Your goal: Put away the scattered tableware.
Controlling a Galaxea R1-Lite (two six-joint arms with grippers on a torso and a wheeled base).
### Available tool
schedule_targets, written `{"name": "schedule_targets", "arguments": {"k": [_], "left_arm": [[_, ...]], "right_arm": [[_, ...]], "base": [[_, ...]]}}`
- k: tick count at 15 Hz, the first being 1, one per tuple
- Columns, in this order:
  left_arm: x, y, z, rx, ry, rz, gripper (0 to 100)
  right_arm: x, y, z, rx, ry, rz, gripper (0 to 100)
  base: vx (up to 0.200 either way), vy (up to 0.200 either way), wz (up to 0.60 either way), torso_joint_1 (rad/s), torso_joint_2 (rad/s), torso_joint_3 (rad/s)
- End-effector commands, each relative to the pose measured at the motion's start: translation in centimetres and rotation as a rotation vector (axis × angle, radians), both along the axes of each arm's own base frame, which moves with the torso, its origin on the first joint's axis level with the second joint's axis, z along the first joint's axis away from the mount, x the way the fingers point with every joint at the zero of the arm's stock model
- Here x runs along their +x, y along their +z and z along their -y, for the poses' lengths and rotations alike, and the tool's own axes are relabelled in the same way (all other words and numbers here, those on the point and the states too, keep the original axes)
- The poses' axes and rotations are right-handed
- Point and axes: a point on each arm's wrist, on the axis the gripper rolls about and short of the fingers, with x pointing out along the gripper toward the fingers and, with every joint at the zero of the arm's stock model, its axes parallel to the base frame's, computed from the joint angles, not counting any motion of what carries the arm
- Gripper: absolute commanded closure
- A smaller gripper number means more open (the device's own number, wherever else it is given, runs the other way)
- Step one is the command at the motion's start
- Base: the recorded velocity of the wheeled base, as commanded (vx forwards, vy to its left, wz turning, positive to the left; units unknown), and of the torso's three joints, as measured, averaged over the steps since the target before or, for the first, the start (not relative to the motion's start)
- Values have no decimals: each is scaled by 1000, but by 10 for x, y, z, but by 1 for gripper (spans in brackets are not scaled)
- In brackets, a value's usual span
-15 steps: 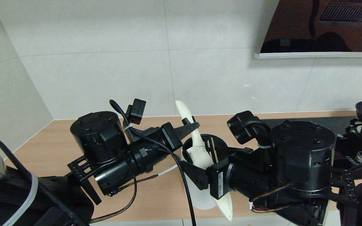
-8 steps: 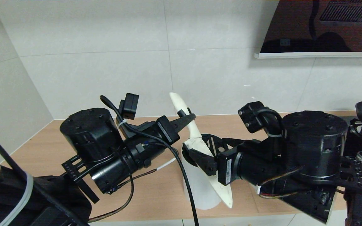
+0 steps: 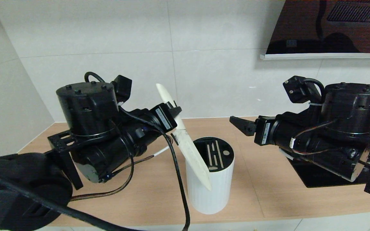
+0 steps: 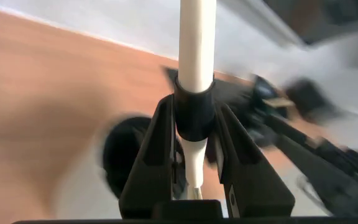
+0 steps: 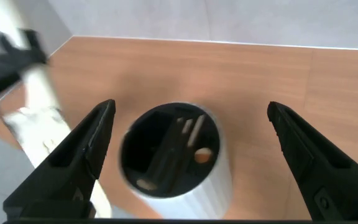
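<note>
A white ribbed utensil holder (image 3: 210,189) with a black slotted lid (image 5: 169,155) stands on the wooden counter (image 3: 268,192). My left gripper (image 3: 174,111) is shut on a long white utensil (image 3: 189,150), gripping its narrow handle (image 4: 196,56). The utensil hangs tilted, its wide end in front of the holder's near side. My right gripper (image 3: 241,124) hovers open to the right of the holder and above it, holding nothing. In the right wrist view its fingers (image 5: 82,158) stand wide apart either side of the holder, with the white utensil (image 5: 39,109) off to one side.
A black cooktop (image 3: 313,179) lies on the counter under the right arm. A dark range hood (image 3: 326,32) hangs at the upper right. A tiled wall (image 3: 108,64) closes the back and left. The counter's front edge runs just below the holder.
The right gripper drew back up and to the right. The left gripper lifted the utensil and carried it leftward.
</note>
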Motion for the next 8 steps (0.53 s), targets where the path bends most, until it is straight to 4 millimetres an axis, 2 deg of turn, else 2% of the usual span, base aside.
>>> {"name": "schedule_targets", "arguments": {"k": [1,3,5,8], "left_arm": [[3,25,3,15,105,47,100],[5,38,3,62,176,103,100],[5,49,9,186,298,178,100],[-12,45,31,307,290,205,100]], "right_arm": [[3,-3,0,-6,-7,-6,0],[5,-6,-1,-11,-8,-15,0],[4,-5,0,-10,-8,-14,0],[4,-6,0,-12,-11,-16,0]], "base": [[0,0,0,0,0,0],[0,0,0,0,0,0],[0,0,0,0,0,0],[0,0,0,0,0,0]]}}
